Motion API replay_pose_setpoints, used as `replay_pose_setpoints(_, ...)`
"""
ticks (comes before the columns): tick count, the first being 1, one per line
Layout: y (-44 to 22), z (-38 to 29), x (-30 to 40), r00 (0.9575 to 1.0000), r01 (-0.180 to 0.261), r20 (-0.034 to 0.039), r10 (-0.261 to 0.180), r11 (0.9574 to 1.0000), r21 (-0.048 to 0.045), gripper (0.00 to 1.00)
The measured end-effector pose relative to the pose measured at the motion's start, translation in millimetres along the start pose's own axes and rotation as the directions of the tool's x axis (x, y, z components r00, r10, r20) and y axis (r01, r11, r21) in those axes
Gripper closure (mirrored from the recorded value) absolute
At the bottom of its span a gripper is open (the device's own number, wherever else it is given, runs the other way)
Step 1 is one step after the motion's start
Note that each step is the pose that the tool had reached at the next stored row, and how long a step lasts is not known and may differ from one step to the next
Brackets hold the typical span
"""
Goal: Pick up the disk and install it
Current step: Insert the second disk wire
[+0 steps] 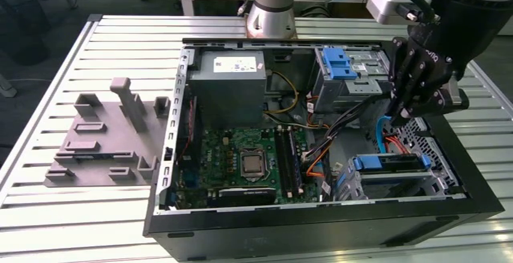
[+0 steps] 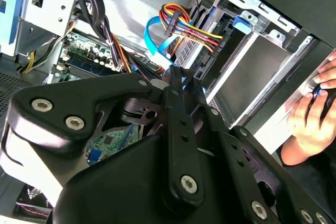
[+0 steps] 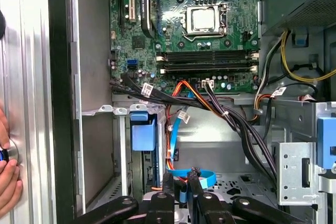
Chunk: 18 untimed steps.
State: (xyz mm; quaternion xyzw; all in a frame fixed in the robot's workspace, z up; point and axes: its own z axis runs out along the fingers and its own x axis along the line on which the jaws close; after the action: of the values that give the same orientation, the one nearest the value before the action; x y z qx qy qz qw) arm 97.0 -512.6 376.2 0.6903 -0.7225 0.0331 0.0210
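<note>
The disk (image 1: 390, 163) stands on edge in the lower drive bay at the case's front right. Only its blue carrier edge shows, also as a blue tab in the first wrist view (image 3: 143, 129) and the second wrist view (image 2: 244, 22). My gripper (image 1: 400, 117) hangs inside the open computer case, above and slightly behind that bay. Its black fingers (image 3: 168, 195) are drawn together with nothing held. The fingertips sit just over a blue data cable (image 3: 202, 177) and beside a bundle of coloured wires (image 2: 184, 27).
The motherboard (image 1: 248, 161) covers part of the case floor, with the grey power supply (image 1: 232, 86) behind it. An upper metal cage carries a blue latch bracket (image 1: 340, 65). Black cables (image 3: 226, 119) cross the middle. A person's hand (image 2: 310, 114) rests at the case's outer edge. A grey fixture (image 1: 104, 137) lies on the table.
</note>
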Motion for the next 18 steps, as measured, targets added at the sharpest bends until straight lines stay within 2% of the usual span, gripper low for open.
replay_pose_setpoints(11, 0.1, 5.7, 0.4, 1.0, 0.0, -0.0013, 0.0, 1.0, 0.0, 0.75)
replay_pose_setpoints(18, -0.1, 11.0, 3.9, 1.0, 0.0, -0.0012, 0.0, 1.0, 0.0001, 0.75)
